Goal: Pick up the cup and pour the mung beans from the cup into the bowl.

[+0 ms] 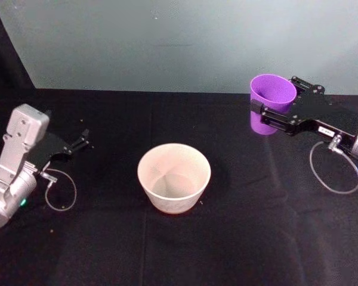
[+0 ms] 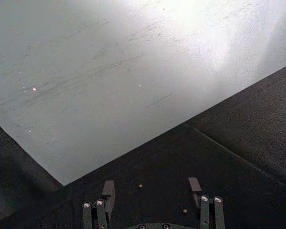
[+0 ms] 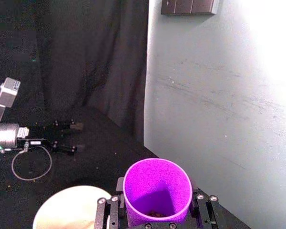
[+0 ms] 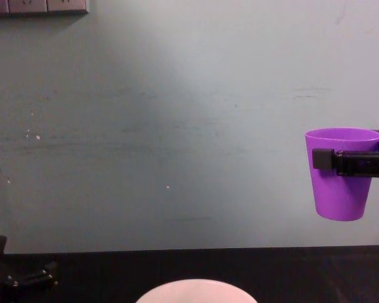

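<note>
Spanning the scene, a black table [image 1: 256,238] carries the bowl [image 1: 173,177] at centre. The right gripper [image 1: 275,100] holds the cup [image 1: 272,95] upright in the air, right of the bowl, fingers pinching its sides. The left gripper [image 1: 83,140] sits low at left, fingers spread. Mung beans [image 3: 157,213] lie in the cup's bottom.

Table [image 1: 256,238]: black cloth.
Wall [image 4: 177,126]: pale grey, I see scuffs.
Curtain [image 3: 95,57]: black.
Switch plate [image 3: 189,6]: high on wall.

Black left gripper [image 1: 86,139] and right gripper [image 1: 280,98] — silver-grey arms [image 1: 15,161], looped cables [image 1: 334,179], seemingly silver screws [image 3: 200,196].
</note>
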